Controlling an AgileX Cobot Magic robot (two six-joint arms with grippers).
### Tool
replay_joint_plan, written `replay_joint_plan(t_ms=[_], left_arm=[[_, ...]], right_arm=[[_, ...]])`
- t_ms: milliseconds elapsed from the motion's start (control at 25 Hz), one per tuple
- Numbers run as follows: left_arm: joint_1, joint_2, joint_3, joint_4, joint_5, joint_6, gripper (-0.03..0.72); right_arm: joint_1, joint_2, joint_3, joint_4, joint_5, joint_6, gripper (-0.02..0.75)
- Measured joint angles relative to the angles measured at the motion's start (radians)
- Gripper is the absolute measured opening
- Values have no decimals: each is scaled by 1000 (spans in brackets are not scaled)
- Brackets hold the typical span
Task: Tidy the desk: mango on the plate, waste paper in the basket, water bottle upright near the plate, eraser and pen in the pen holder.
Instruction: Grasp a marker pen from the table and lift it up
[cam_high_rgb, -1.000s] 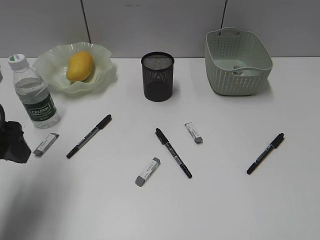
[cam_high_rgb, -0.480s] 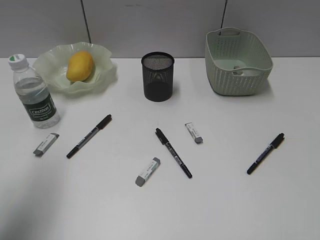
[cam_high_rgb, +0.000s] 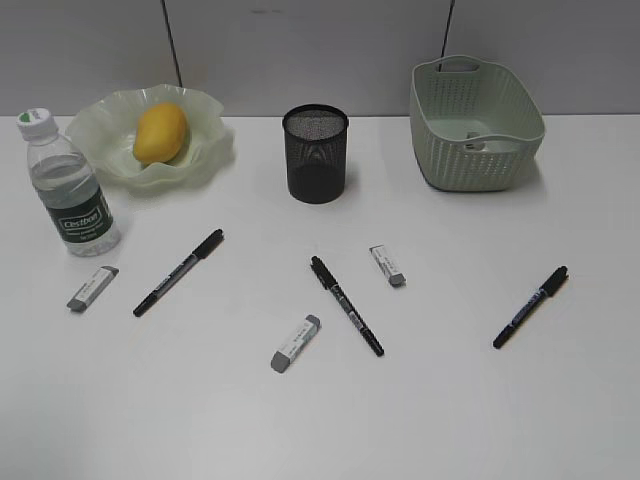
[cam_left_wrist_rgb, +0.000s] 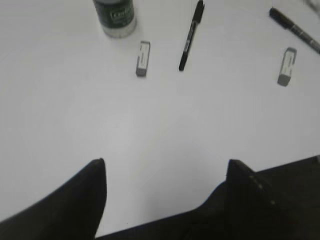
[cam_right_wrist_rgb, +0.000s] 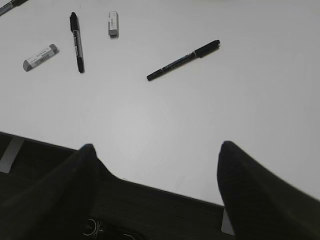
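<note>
The mango (cam_high_rgb: 160, 133) lies on the plate (cam_high_rgb: 212, 150) at the back left. The water bottle (cam_high_rgb: 70, 190) stands upright beside the plate. The waste paper (cam_high_rgb: 480, 143) lies inside the basket (cam_high_rgb: 440, 150). The pen holder (cam_high_rgb: 316, 153) stands at the back middle. Three pens (cam_high_rgb: 178, 272) (cam_high_rgb: 346, 305) (cam_high_rgb: 530, 307) and three erasers (cam_high_rgb: 92, 288) (cam_high_rgb: 296, 343) (cam_high_rgb: 388, 265) lie on the desk (cam_high_rgb: 450, 400). My left gripper (cam_left_wrist_rgb: 166, 165) is open and empty over bare desk, well short of an eraser (cam_left_wrist_rgb: 143, 58). My right gripper (cam_right_wrist_rgb: 157, 147) is open and empty at the desk's front edge, short of a pen (cam_right_wrist_rgb: 182, 60).
Neither arm shows in the exterior view. A grey panelled wall (cam_high_rgb: 300, 50) stands behind the desk. The dark front edge of the desk (cam_right_wrist_rgb: 150, 200) shows under the right gripper.
The left arm, seen at the left edge of the exterior view one second ago, has drawn back out of that view. The objects have not moved.
</note>
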Motion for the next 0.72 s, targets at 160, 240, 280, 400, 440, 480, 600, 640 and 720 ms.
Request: replay_joint_plan(t_ms=[160,240,280,400,440,480,600,640,720], left_arm=[[0,-199,20,10,-20,1,559],[0,-270,29,10,-29,1,554],[0,-295,32,10,-30,1,553],[0,-346,32,11,-29,1,551],[0,-349,32,11,-30,1,551],[0,-349,33,12,-31,1,550],[0,-349,41,12,-36,1,538],[0,-349,49,12,-36,1,532],[0,-349,59,12,-36,1,525]], right_arm=[[0,0,0,0,-2,0,584],[0,0,0,0,-3,0,584],[0,3,0,0,-3,0,584],[0,44,0,-9,-6,14,584],[0,65,0,-17,-7,24,584],[0,96,0,-27,-8,40,584],[0,204,-3,-61,-12,93,584],[0,245,-9,-59,-16,111,584],[0,323,-28,-68,-52,144,584]])
